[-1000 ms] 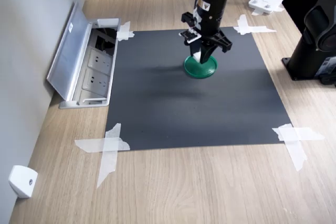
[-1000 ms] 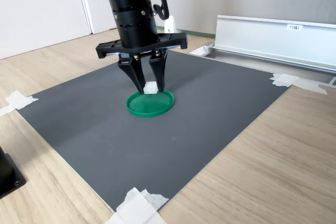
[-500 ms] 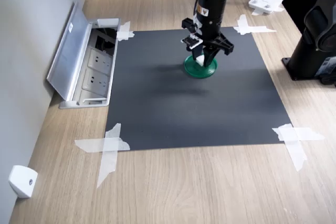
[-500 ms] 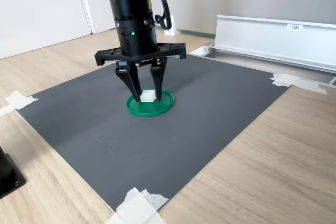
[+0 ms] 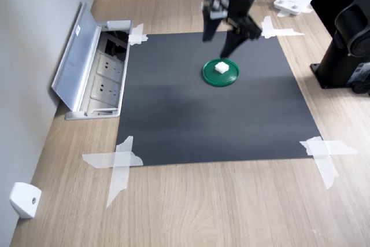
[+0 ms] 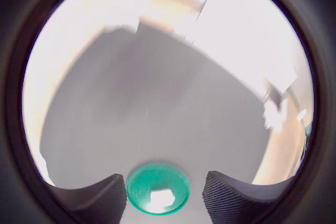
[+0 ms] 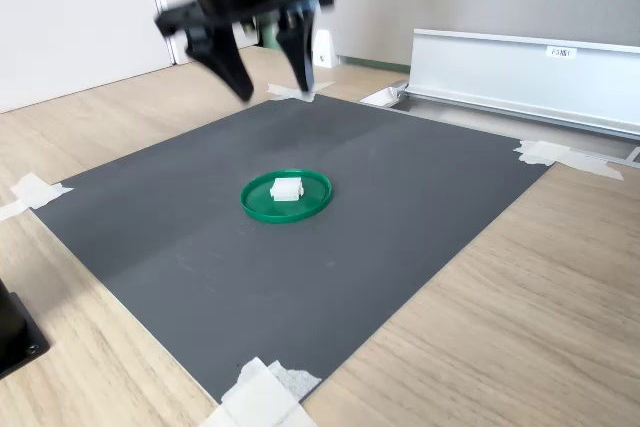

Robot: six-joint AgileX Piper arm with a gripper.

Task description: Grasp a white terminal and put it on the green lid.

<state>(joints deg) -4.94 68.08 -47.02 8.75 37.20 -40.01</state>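
Below the jaws, a dark grey mat [image 5: 202, 125] spread flat on a light wood top [image 5: 191, 212], held at its corners by white tape crosses [image 5: 118, 163]. Off to one side of the jaws, past the mat's edge, a recessed socket box [image 5: 110, 82] with its metal flap [image 7: 520, 67] tilted open against a pale grey wall [image 5: 29, 56]. Well apart from the jaws, at the wall's foot, a white wedge [image 5: 24, 199] with a hole. Behind the jaws in the second exterior view, white panels [image 7: 80, 27]. Beyond the jaws in the first exterior view, a white stand [image 5: 293, 1]. Soft, even light; faint shadow on the mat.
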